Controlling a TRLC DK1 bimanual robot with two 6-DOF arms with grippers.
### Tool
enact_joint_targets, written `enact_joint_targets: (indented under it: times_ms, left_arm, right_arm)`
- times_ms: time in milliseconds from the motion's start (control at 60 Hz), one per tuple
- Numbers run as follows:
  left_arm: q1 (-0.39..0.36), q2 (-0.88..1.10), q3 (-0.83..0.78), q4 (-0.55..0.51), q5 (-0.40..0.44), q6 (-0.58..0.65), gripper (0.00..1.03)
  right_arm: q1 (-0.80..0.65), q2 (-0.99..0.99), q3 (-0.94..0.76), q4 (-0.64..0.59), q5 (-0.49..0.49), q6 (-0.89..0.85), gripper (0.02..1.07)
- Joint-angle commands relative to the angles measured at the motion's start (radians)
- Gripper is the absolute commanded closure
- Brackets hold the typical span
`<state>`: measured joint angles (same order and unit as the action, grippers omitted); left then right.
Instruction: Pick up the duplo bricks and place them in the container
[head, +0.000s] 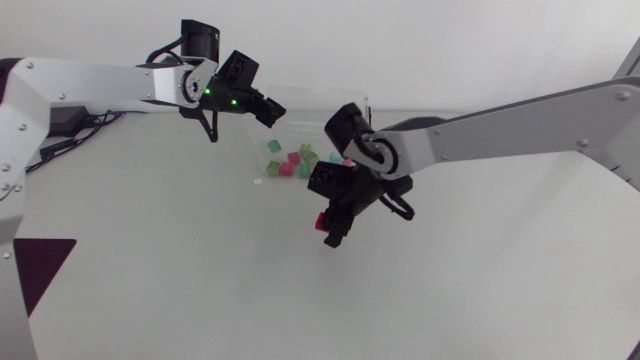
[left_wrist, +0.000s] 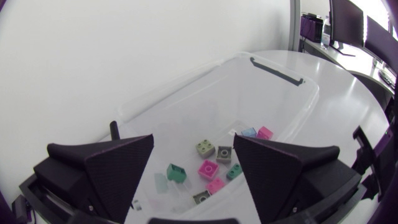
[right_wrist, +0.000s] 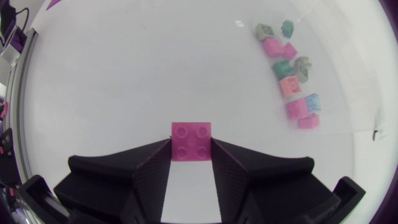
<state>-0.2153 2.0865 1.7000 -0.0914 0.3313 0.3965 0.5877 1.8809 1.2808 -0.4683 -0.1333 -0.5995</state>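
Right gripper (right_wrist: 191, 147): the fingers stand narrowly apart, pressed on two opposite sides of a pink brick.
Pink brick (right_wrist: 191, 141): square, with four studs facing our right wrist camera. In the head view it shows as a red-pink block (head: 321, 220) in the right gripper (head: 331, 236), over the table (head: 150, 260) and near the container's front wall. We cannot tell whether it touches the table.
Left gripper (left_wrist: 193, 140): the fingers are spread wide with nothing between them. It hangs above the container; in the head view (head: 272, 112) it sits over the container's left part.
Container (left_wrist: 205, 81): a clear, shallow tub with a dark handle at its right end, standing on the table (head: 262, 165).
Loose bricks (left_wrist: 208, 168): pink, green, olive, grey and light blue pieces lie clustered on the container floor. The head view (head: 290, 162) shows the same cluster.
Print: a small pale mark (right_wrist: 239, 23) lies near the bricks, too small for us to read.
Arms: the left enters from the left edge, and the right reaches in past the middle.
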Motion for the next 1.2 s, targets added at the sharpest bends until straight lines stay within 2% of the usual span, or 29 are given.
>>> enact_joint_targets:
  times_ms: [0,117,167,367,817,983,1117,1183]
  left_arm:
    - [0.011,-0.118,-0.08,-0.011,-0.011,0.002,0.04]
    - [0.013,-0.23,-0.18,-0.047,-0.037,0.005,0.04]
    - [0.011,-0.273,-0.218,-0.061,-0.072,0.008,0.04]
    - [0.033,-0.428,-0.367,-0.1,-0.084,0.008,0.04]
    - [0.021,-0.672,-0.686,-0.094,-0.117,0.004,0.04]
    - [0.024,-0.714,-0.804,-0.047,-0.153,0.002,0.04]
    - [0.007,-0.772,-0.915,0.053,-0.219,-0.002,0.04]
    - [0.004,-0.812,-0.964,0.097,-0.222,-0.008,0.04]
  right_arm:
    - [-0.022,-0.06,0.011,-0.018,0.001,0.001,0.78]
    - [-0.04,-0.098,0.04,-0.021,0.001,0.015,0.78]
    - [-0.051,-0.106,0.058,-0.021,0.001,0.023,0.78]
    - [-0.085,-0.114,0.132,-0.006,0.001,0.073,0.78]
    - [-0.155,-0.082,0.315,0.092,0.001,0.191,0.78]
    - [-0.181,-0.005,0.397,0.123,-0.002,0.218,0.78]
    - [-0.192,0.07,0.476,0.129,-0.002,0.233,0.78]
    - [-0.192,0.112,0.519,0.142,-0.002,0.241,0.78]
